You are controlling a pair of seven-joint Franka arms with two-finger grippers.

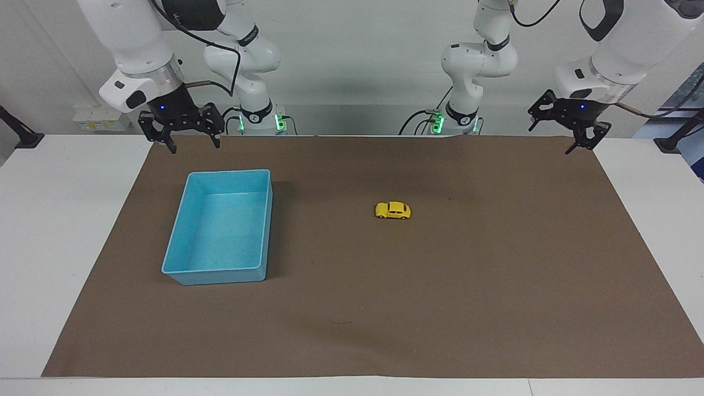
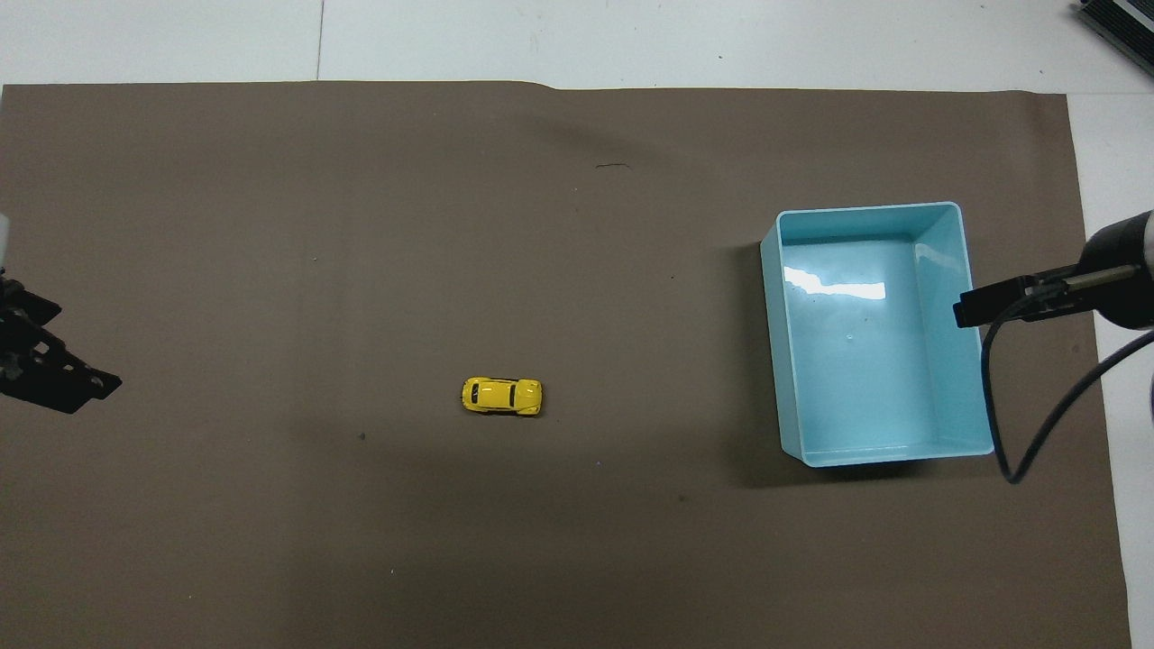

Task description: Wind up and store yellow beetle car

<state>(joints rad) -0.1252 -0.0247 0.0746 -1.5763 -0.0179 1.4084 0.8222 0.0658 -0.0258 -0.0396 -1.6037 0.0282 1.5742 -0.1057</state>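
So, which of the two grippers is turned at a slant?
The left gripper, up over the mat's corner at its own end, hangs tilted and open. The right gripper, up beside the light-blue bin, points straight down, also open.

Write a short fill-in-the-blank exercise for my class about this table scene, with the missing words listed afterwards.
1. The yellow beetle car stands on the brown ____.
2. The light-blue bin holds ____.
3. The bin sits toward the ____ arm's end of the table.
4. The left gripper and right gripper both have their fingers ____.

Missing words: mat; nothing; right; open
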